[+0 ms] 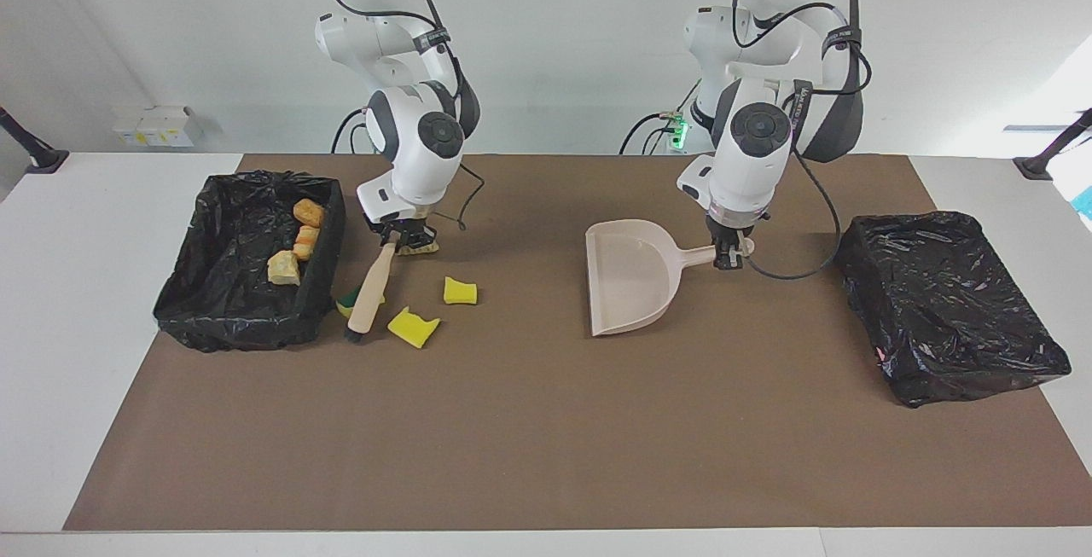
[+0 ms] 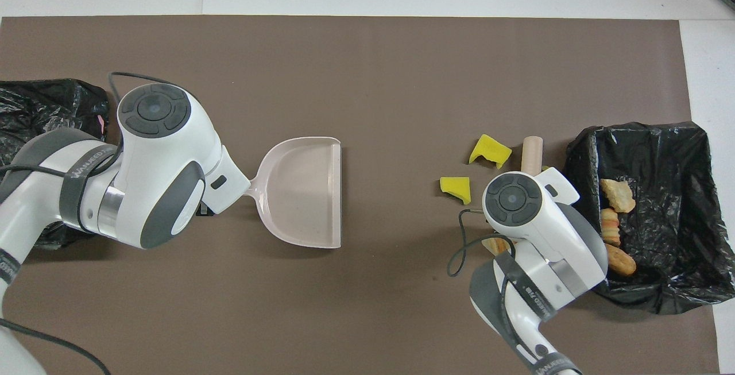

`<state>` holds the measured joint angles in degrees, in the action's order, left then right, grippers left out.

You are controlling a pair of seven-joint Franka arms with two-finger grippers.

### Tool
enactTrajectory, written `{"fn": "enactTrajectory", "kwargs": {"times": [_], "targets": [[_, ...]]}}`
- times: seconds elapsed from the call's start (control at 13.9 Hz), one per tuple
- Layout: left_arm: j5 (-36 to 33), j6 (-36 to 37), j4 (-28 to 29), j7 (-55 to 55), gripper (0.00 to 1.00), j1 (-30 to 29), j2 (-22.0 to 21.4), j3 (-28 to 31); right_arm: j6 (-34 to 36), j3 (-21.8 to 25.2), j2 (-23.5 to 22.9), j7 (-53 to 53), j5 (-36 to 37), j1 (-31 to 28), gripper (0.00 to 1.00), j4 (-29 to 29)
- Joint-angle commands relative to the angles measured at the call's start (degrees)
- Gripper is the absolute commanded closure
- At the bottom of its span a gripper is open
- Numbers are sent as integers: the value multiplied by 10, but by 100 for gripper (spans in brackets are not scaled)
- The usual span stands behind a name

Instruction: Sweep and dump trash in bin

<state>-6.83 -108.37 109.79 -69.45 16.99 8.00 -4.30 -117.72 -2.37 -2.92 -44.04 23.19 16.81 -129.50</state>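
Facing view shows the right gripper (image 1: 394,235) clamped on the top of the beige hand brush (image 1: 368,290), whose handle slants down to dark bristles touching the brown table mat (image 1: 546,420). The brush lies just beside the black-lined open bin (image 1: 247,260) at the right arm's end of the table and covers most of a green-topped yellow sponge piece (image 1: 345,302). A notched yellow sponge piece (image 1: 413,327) lies just beside the bristles, and a smaller yellow sponge block (image 1: 460,290) sits near it toward the table's middle. A golden-brown pastry chunk (image 1: 420,247) is mostly hidden under the right gripper. Three bread pieces (image 1: 296,243) rest inside the bin. The left gripper (image 1: 726,254) is closed on the handle end of the beige plastic dustpan (image 1: 630,284), which is held with its handle raised off the mat near the table's middle, its open lip sideways toward the right arm's side. A second black-bagged bin (image 1: 947,305) stands at the left arm's end.
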Motion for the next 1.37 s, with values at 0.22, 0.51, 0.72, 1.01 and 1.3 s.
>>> {"fn": "enactTrajectory", "kwargs": {"times": [0.22, 0.51, 0.72, 1.01, 1.3], "targets": [[11, -14, 22, -13, 100, -5, -21, 0, -57, -5, -5, 69, -123, 50, 100, 10], [11, -14, 25, -10, 100, -9, -22, 0, -14, -7, -14, 75, -154, 89, 100, 64], [23, -61, 60, 5, 100, -6, -31, 0, 110, -1, 13, 79, -151, 79, 100, 115], [50, -104, 75, 84, 100, 14, -29, -1, 152, 0, 34, 80, -109, 2, 100, 91], [50, -110, 77, 134, 100, 45, -20, -1, 94, -2, 71, 112, -73, -63, 100, 12]]}}
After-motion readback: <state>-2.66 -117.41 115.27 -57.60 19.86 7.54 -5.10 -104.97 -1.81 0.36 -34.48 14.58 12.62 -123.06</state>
